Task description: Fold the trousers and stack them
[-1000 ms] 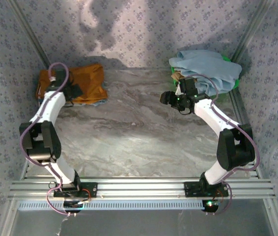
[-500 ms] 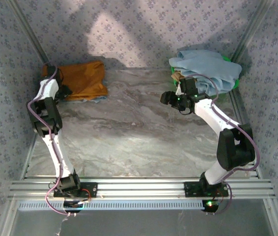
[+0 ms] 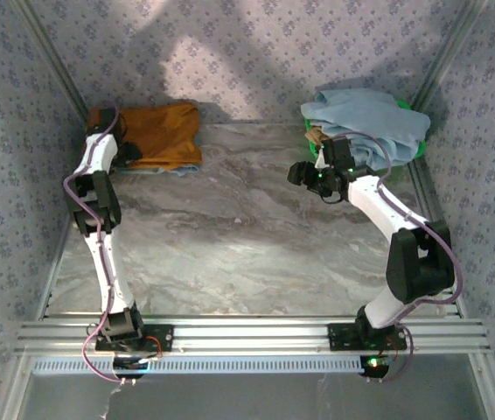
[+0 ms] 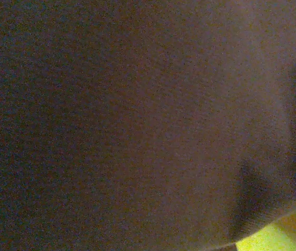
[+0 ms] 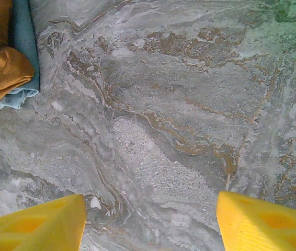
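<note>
Left gripper (image 3: pixel 128 156) is resting at the left edge of the trousers (image 3: pixel 164 136). Its wrist camera is pressing so close against dark cloth that the spread of its jaws cannot be told, nor whether it is pinching anything. Right gripper (image 5: pixel 150 219) is hanging well to the right of the trousers, jaws spread wide and carrying nothing.

Progress, as judged: the trousers are lying as a compact folded rectangle on top of a blue garment (image 5: pixel 25 63), whose edge is showing along their near side. Folding and stacking are looking essentially done. What is remaining appears to be letting go, if the cloth is being held, and drawing the left arm clear.

The table (image 3: pixel 247 236), grey and marbled, is lying bare between the trousers and a heap of pale blue cloth (image 3: pixel 370 118) far to their right. Patterned walls (image 3: pixel 256 52) are enclosing the space behind and beside the trousers.
</note>
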Controlling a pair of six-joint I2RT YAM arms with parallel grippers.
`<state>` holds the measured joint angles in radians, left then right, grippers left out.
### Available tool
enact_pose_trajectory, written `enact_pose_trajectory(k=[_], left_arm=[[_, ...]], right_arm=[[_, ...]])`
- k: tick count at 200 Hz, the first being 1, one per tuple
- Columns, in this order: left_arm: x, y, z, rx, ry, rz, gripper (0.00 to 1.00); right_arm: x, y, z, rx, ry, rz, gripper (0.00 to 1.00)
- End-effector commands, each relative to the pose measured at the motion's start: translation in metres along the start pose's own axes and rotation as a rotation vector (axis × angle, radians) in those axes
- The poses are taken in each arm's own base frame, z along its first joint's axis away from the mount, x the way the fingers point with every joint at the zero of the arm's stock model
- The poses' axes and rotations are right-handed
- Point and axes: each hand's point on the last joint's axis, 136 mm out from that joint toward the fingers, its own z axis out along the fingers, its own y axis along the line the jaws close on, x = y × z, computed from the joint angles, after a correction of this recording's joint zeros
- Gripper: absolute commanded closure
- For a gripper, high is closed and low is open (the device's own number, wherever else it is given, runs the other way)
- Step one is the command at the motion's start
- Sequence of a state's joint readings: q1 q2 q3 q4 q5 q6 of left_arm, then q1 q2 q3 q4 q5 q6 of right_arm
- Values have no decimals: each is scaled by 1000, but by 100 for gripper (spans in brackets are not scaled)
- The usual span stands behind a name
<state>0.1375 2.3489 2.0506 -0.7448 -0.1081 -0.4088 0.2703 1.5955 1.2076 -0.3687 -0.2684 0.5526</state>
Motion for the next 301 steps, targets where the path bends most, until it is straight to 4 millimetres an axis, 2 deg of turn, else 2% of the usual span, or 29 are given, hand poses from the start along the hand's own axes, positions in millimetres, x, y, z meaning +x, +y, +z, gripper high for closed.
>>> enact_pose_trajectory(k=[1, 3, 18, 23, 38, 59, 76, 83, 103, 104, 105, 107, 118, 130, 134, 143, 157, 165, 178, 188, 200, 226, 233, 259, 281, 301], left_arm=[[11, -44, -39, 148, -22, 97, 12], [6, -45, -48, 153, -42, 97, 11], [12, -36, -84, 155, -74, 90, 1], [7, -37, -100, 175, -118, 81, 0], [12, -31, -148, 202, -201, 64, 1], [32, -16, -212, 231, -321, 33, 1], [57, -6, -256, 262, -418, 15, 0], [68, -2, -274, 273, -460, 7, 0], [98, 15, -314, 236, -603, -17, 0], [99, 17, -316, 231, -612, -22, 1], [101, 17, -318, 231, -621, -22, 1], [104, 17, -320, 232, -634, -21, 0], [117, 25, -339, 252, -724, -48, 0], [129, 34, -350, 293, -768, -100, 0], [131, 40, -352, 296, -784, -135, 0], [134, 41, -359, 348, -830, -121, 1], [140, 37, -362, 434, -887, -101, 1], [141, 34, -362, 458, -923, -69, 0], [145, 30, -356, 471, -942, -34, 0], [148, 25, -345, 468, -941, 5, 0], [150, 21, -331, 443, -932, 42, 0], [160, 10, -302, 398, -980, 220, 0], [162, 9, -298, 389, -1019, 270, 0], [184, 18, -260, 334, -1046, 397, 0], [190, 36, -223, 286, -997, 364, 1], [187, 53, -197, 266, -971, 279, 0]], right_arm=[[-5, 4, -19, -4, -30, -22, 31], [-5, 5, -20, -6, -32, -24, 31], [-8, 11, -34, -17, -61, -29, 30], [-10, 14, -39, -22, -75, -33, 30], [-16, 22, -59, -41, -125, -45, 28], [-27, 36, -94, -66, -221, -74, 26], [-37, 49, -129, -85, -329, -116, 23], [-31, 45, -136, -71, -352, -127, 20], [-34, 59, -176, -70, -486, -201, 18], [-34, 59, -177, -68, -492, -202, 15], [-35, 60, -180, -67, -502, -201, 7], [-34, 61, -184, -67, -514, -195, 1], [-34, 66, -201, -81, -596, -146, 0], [-35, 67, -207, -64, -703, -139, 0], [-35, 68, -207, -51, -733, -163, 0], [-35, 68, -202, -3, -755, -229, 0], [-36, 61, -190, 69, -733, -276, 0], [-36, 63, -179, 83, -700, -362, 0], [-37, 58, -164, 147, -657, -437, 0], [-40, 49, -156, 182, -647, -446, 0], [-44, 50, -147, 148, -658, -505, 0], [-52, 34, -141, 137, -743, -542, 0], [-52, 26, -140, 137, -753, -538, 0], [-50, -8, -133, 145, -799, -507, 0], [-48, -47, -129, 183, -845, -413, 0], [-44, -81, -128, 214, -876, -319, 0]])
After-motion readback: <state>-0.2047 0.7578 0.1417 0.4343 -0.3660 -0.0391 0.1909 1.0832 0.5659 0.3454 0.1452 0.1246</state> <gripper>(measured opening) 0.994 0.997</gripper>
